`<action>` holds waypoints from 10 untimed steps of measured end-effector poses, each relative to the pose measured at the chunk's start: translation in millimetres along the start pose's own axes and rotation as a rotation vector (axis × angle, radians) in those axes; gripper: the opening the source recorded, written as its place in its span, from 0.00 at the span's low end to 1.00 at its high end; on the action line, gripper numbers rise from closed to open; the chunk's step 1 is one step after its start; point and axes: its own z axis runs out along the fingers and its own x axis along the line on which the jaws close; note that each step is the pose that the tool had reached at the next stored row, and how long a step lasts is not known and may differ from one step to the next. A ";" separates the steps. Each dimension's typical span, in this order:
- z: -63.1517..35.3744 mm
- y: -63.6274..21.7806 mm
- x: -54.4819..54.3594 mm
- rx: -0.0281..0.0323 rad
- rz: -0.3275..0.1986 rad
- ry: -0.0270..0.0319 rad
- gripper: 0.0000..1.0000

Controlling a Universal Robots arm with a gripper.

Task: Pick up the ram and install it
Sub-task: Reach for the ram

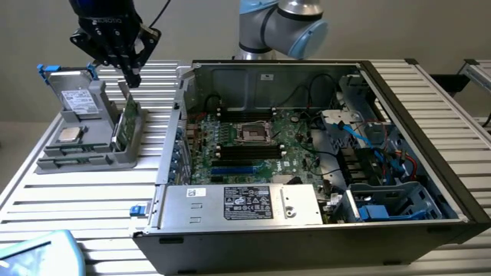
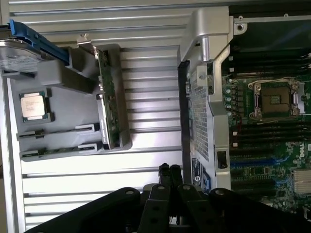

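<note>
Shows the gripper (image 1: 132, 80) pressed together, pinching nothing, above a slatted table (image 1: 84, 201) with a beige wall behind. Finds the ram (image 2: 58, 153) below and aside, on edge in a slot of a grey tray (image 1: 46, 167): thin, narrow, dark green. Puts a broader green card (image 1: 126, 121) upright almost straight beneath the gripper, a processor (image 1: 71, 134) and drive (image 1: 79, 100) past it, the open case (image 1: 307, 253) on the opposite side.

Edge-on in gray holder (image 2: 73, 114) slot, well off from gripper (image 2: 170, 170), ram (image 2: 46, 154) is hiding label and chips. Beyond it, hard drive (image 2: 19, 53) is running off picture edge.
</note>
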 end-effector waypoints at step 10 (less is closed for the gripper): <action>1.3 -4.9 27.4 0.0024 0.002 0.0334 0.11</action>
